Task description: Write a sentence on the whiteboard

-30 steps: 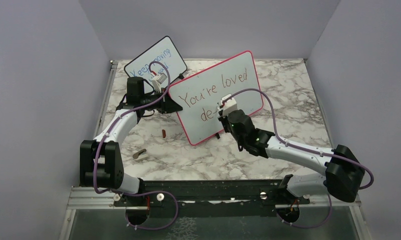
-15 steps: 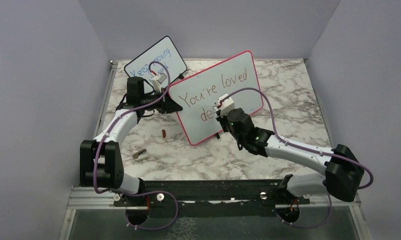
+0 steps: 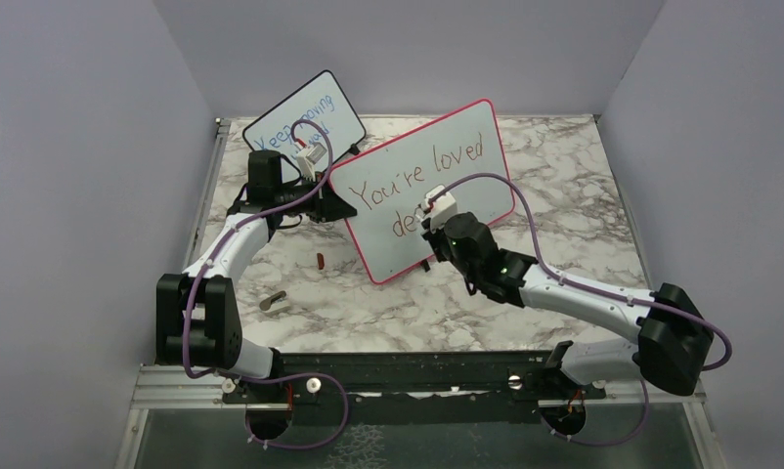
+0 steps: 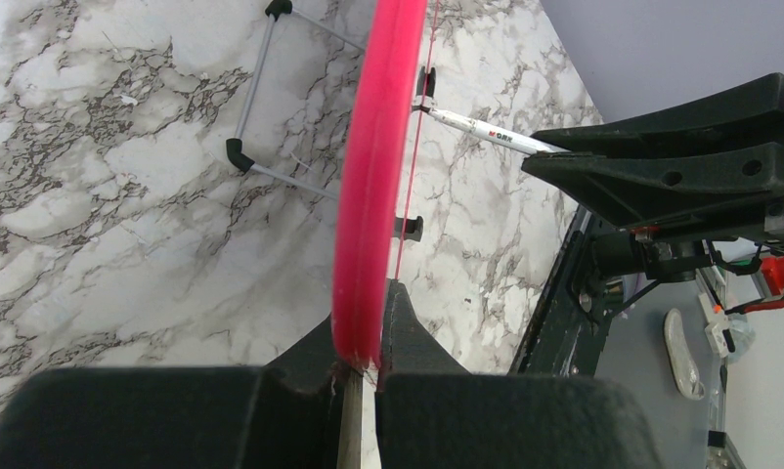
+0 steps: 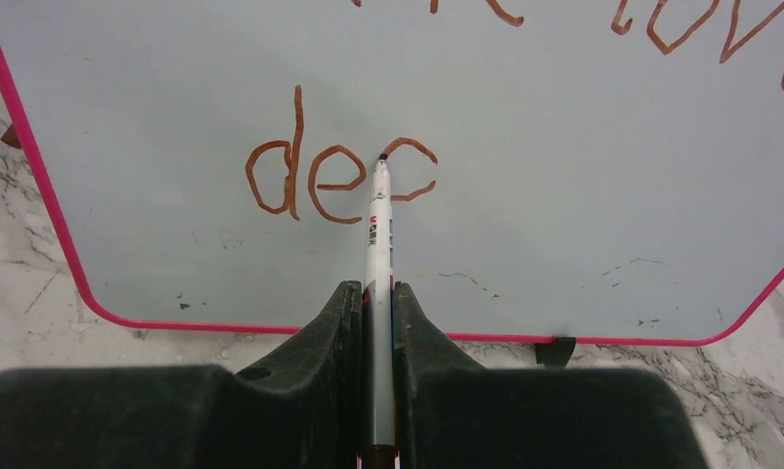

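We hold the whiteboard tilted on the marble table, its pink frame turned so that the lower left corner points toward the arm bases. Our left gripper is pressed together on the board's left edge; in the left wrist view the pink rim runs straight up out of the pinch, with the wire stand on the back side of the rim.

Our right gripper is clamped on a white marker whose tip touches the board face. The sentence reads "You're loved" on the upper line. On the lower line stand "de" and the top and bottom curves of a third letter, right at the tip.

Right of the tip a wide stretch of bare board runs out to the rounded lower right corner. Below the letters a narrower strip reaches the pink bottom edge and a black foot.

A smaller black-framed board stands just behind the left wrist, near the back left corner of the table. A small red piece and a small greyish piece lie on the marble between the left arm and the board's lower corner. A broad band of marble lies right of the board, up to the table's right edge.
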